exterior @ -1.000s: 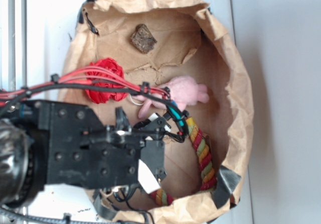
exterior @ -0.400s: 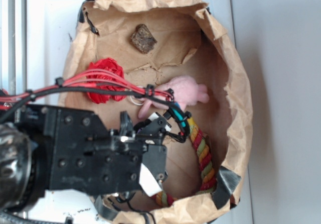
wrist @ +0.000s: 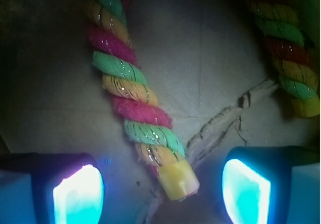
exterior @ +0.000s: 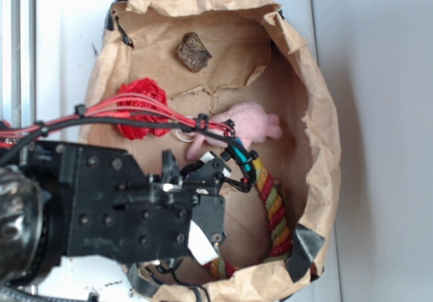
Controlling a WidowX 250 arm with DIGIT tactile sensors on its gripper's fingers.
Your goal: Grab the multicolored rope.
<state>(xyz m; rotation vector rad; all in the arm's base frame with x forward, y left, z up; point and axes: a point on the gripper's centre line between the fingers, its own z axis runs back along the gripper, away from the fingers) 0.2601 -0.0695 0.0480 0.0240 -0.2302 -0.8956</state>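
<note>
Inside the paper bag [exterior: 318, 112], the multicolored rope [wrist: 133, 103] lies with its yellow end between the gripper's [wrist: 163, 186] spread jaws; probably soft and light, best pinched just above that end.

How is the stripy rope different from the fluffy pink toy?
The multicolored rope is twisted in red, yellow and green strands; the pink plush toy is one soft pink. The rope is long and curved; the plush is short and lumpy. Both lie inside the brown paper bag.
</note>
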